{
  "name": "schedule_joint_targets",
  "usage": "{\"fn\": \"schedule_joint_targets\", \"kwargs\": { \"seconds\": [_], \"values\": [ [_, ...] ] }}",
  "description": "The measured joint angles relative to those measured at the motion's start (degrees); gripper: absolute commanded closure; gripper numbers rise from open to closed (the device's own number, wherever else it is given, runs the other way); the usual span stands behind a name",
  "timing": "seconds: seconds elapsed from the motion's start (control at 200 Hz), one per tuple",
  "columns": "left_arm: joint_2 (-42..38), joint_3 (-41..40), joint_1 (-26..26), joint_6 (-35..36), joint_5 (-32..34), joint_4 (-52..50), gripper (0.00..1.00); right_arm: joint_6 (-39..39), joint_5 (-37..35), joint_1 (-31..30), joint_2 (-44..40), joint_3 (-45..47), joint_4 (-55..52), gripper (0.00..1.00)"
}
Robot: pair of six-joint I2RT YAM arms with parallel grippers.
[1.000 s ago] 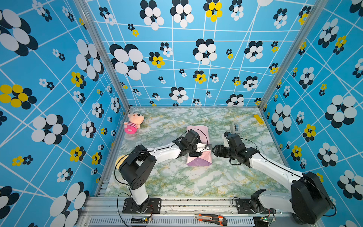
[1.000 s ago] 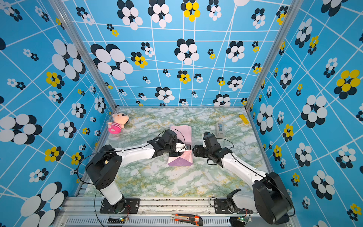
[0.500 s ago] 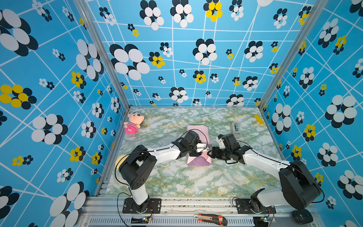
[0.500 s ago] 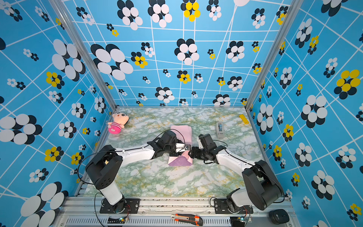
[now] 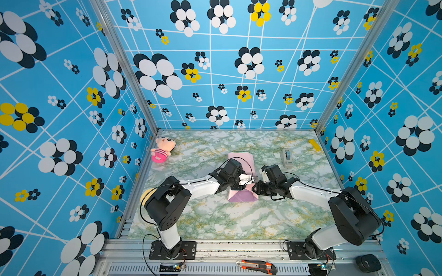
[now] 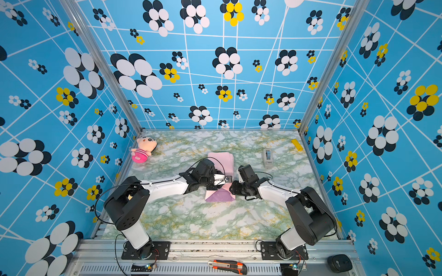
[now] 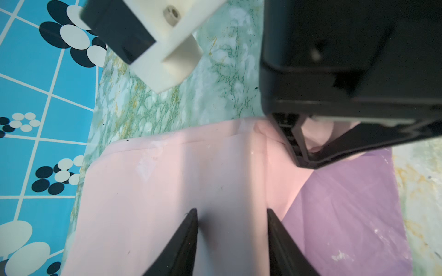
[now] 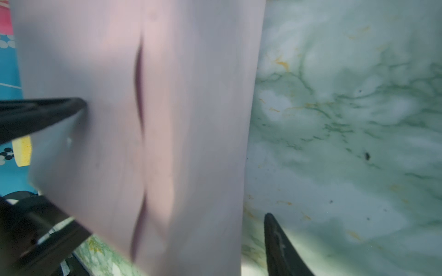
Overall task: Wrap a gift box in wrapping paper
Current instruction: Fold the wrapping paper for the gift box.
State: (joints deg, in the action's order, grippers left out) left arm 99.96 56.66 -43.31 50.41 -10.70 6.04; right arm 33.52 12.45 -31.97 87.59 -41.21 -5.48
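You've one wrapping paper [image 5: 240, 198] bundle near the single tape dispenser [image 5: 287, 157]; the gift box is hidden. Two grippers there: left gripper [image 7: 231, 211] parted atop the paper; right gripper [image 5: 256, 188], grip unclear.

We saw pale pink wrapping paper [image 5: 240, 158] with a lilac fold, a green-veined marble table [image 5: 215, 215], blue flower-print walls [image 5: 59, 95].

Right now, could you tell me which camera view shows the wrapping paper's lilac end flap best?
The left wrist view: the lilac flap is large and sharp, folded diagonally against the pink face. Both top views show it only as a small triangle. The right wrist view shows the wrapping paper only as a blurred pale sheet.
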Motion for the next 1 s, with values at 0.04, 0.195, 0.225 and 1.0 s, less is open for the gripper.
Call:
{"fn": "schedule_joint_targets", "kwargs": {
  "seconds": [0.04, 0.195, 0.225, 1.0],
  "values": [
    [0.0, 0.0, 0.0, 0.0, 0.0, 0.0, 0.54, 0.1, -0.5, -0.3, 0.0, 0.0, 0.0, 0.59],
    [0.0, 0.0, 0.0, 0.0, 0.0, 0.0, 0.54, 0.1, 0.5, -0.9, 0.0, 0.1, 1.4, 0.29],
    [0.0, 0.0, 0.0, -0.1, 0.0, 0.0, 0.54, 0.1, 1.0, -0.9, -0.1, 0.2, 1.7, 0.28],
    [0.0, 0.6, 0.1, -1.4, -1.9, -1.4, 0.53, 4.5, 3.4, 4.4, -13.9, 8.3, 1.9, 0.39]
  ]
}}
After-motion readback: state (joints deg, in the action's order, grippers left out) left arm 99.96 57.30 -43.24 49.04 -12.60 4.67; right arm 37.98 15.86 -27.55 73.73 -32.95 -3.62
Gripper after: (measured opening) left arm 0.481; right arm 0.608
